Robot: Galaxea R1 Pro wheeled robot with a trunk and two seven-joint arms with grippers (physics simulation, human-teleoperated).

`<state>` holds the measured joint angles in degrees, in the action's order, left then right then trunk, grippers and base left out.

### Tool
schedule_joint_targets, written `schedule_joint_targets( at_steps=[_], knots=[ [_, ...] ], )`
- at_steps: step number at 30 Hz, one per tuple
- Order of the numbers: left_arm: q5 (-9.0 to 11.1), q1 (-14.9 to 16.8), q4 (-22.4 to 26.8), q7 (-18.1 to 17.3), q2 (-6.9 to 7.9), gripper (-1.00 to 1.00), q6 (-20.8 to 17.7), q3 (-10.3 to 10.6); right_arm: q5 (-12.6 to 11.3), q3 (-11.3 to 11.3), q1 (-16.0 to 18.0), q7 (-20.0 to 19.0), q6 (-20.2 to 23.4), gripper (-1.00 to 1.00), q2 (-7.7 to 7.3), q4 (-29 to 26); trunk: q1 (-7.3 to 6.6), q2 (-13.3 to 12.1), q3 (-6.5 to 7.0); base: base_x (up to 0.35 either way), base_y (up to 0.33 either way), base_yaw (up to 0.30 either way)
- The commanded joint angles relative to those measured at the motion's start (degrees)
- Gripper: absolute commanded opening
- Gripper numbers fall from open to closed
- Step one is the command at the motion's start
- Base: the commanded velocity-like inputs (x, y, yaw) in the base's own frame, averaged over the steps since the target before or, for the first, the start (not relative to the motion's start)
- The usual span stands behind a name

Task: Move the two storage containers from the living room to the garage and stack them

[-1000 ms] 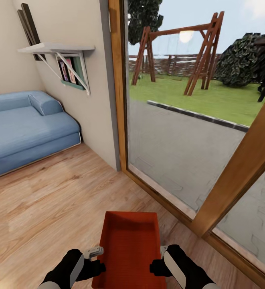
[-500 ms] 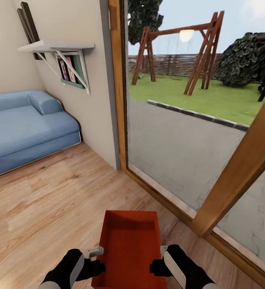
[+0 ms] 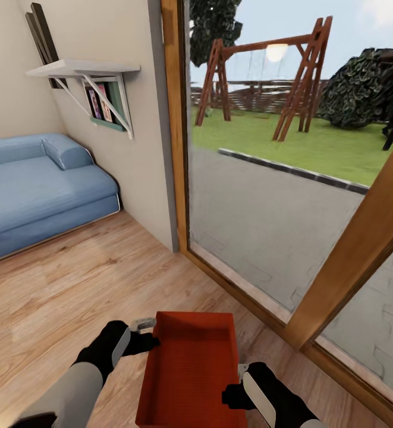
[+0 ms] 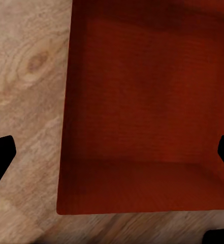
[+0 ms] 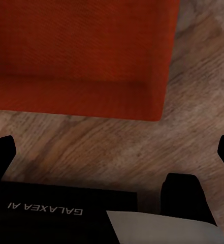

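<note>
On the living room wood floor (image 3: 71, 297) by the glass door (image 3: 267, 196), the container (image 3: 191, 368) sits between your grippers. Left gripper (image 3: 145, 340) and right gripper (image 3: 236, 389) both spread, holding nothing. Pickup step: next, clamp both walls.

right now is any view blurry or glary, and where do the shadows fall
Head view: sharp indoors, with one bright glare spot behind the swing set outside the glass. Left wrist view: the storage container has a soft, dim interior, darker along its walls. Right wrist view: slightly soft, with a faint shadow on the wood-plank floor below the container's wall.
</note>
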<state>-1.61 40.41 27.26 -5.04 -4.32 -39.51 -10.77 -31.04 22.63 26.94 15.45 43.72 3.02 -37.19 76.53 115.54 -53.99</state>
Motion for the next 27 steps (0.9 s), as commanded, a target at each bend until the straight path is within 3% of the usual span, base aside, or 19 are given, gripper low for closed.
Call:
schedule_joint_targets(
  at_steps=[1,5,8,13,27],
  knots=[
    [-0.4,0.3,0.1,-0.2,-0.06,1.00,-0.6,-0.3,-0.6,0.2,0.0,0.5,0.1,1.00,-0.04,-0.1,-0.01,0.0,-0.05,0.000,0.000,0.000],
    [-0.7,0.5,0.1,-0.2,-0.07,1.00,-0.9,0.5,-0.6,0.2,0.0,0.5,0.1,1.00,-0.04,-0.1,-0.01,0.0,-0.05,0.000,0.000,0.000],
    [-0.8,0.6,0.1,-0.2,-0.08,1.00,-1.1,5.3,-0.6,0.2,0.0,0.5,0.1,1.00,-0.04,-0.1,-0.01,0.0,-0.05,0.000,0.000,0.000],
    [-1.0,0.5,0.0,-0.2,-0.06,1.00,-1.2,7.9,-0.6,0.2,0.0,0.5,0.1,1.00,-0.04,-0.1,-0.01,0.0,-0.05,0.000,0.000,0.000],
    [-1.3,0.4,0.0,-0.2,-0.08,1.00,-1.2,8.2,-0.6,0.2,0.0,0.5,0.1,1.00,-0.04,-0.1,-0.01,0.0,-0.05,0.000,0.000,0.000]
  ],
)
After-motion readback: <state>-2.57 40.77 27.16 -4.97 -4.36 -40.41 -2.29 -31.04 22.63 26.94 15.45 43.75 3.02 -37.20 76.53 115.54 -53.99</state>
